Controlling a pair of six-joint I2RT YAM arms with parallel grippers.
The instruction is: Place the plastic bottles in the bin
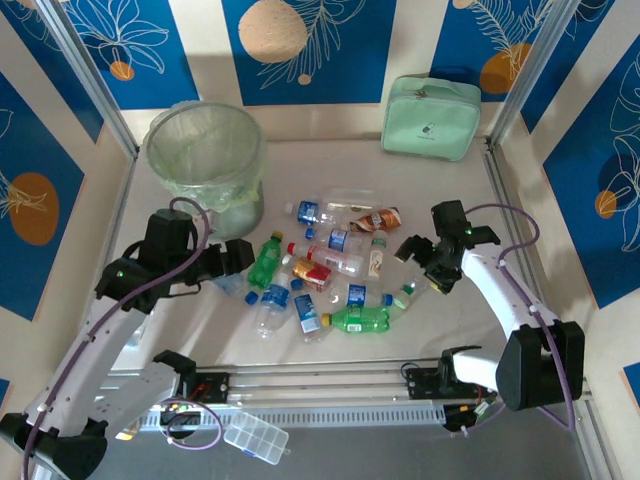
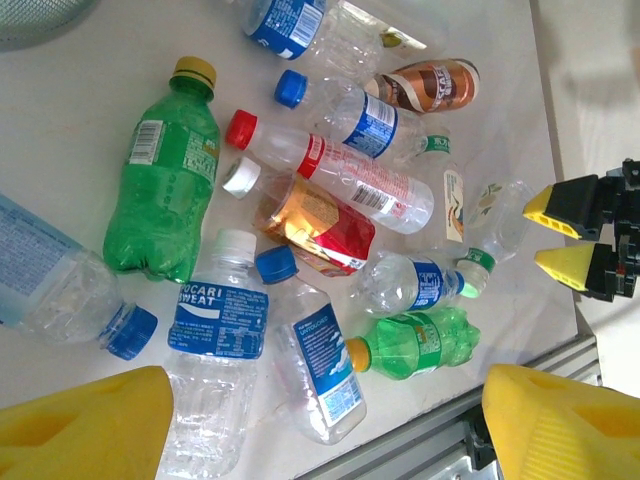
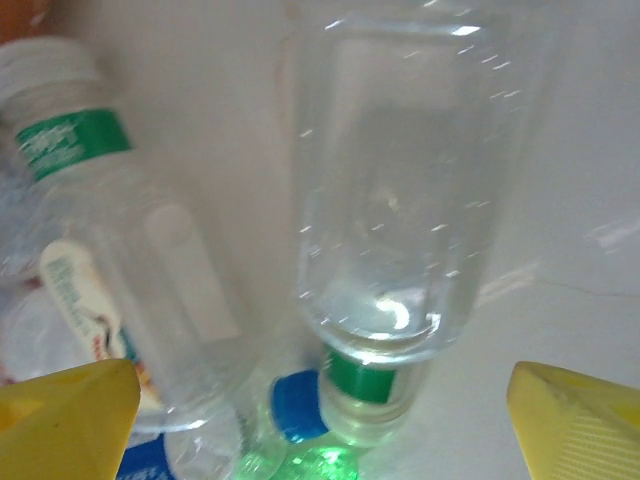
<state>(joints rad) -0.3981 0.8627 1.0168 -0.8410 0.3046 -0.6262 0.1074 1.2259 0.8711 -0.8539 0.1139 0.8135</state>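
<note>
Bright, even light from above in the overhead view; sharp throughout, with soft, faint shadows below the arms at lower left. Slight bowing of straight rails near the frame edges. Crisp in the left wrist view, with orange glare on the red-labelled bottle (image 2: pixel 315 225) at centre. Washed out and blurred in the right wrist view: clear bottle (image 3: pixel 395 200) hazy, white highlights along the top, lower corners out of focus.
</note>
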